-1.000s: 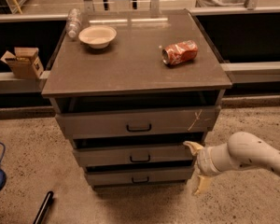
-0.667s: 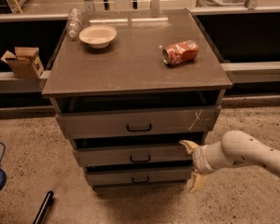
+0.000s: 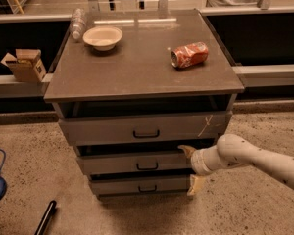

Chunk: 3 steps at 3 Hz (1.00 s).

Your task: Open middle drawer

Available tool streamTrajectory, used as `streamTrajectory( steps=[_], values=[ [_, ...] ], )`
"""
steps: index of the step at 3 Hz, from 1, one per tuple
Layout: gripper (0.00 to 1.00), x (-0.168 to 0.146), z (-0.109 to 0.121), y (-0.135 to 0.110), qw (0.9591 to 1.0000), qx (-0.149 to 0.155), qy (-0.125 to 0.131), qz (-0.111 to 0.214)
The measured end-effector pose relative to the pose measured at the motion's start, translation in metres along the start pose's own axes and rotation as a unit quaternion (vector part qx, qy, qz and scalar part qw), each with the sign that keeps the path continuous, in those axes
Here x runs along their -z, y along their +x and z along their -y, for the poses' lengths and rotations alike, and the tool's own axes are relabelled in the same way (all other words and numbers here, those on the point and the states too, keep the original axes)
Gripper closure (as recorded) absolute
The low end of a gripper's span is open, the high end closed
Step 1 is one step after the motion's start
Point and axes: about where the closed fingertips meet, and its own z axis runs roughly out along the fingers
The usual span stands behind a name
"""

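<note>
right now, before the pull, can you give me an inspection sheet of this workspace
surface: grey cabinet top, level, holds three things
job's things: middle drawer, its handle not gripped
clutter: bowl upright, red can on its side, clear bottle lying at the back left
grippers: pincer open at the middle drawer's right end, one finger above the front, one below
cables: thin blue loop on the floor at the left edge, maybe a cord
surroundings: cardboard box on the left ledge, dark stick on the floor
</note>
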Motion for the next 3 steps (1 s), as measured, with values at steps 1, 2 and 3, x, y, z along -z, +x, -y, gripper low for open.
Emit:
streamTrajectory(
  steps=[1, 2, 3],
  values=[
    [0.0, -0.03, 0.009, 0.008, 0.9999, 0.0, -0.009, 0.012],
    [0.08, -0.046, 0.02, 0.013, 0.9996, -0.006, -0.008, 0.026],
    [0.19, -0.05, 0.021, 0.012, 0.9994, -0.007, -0.008, 0.032]
  ],
)
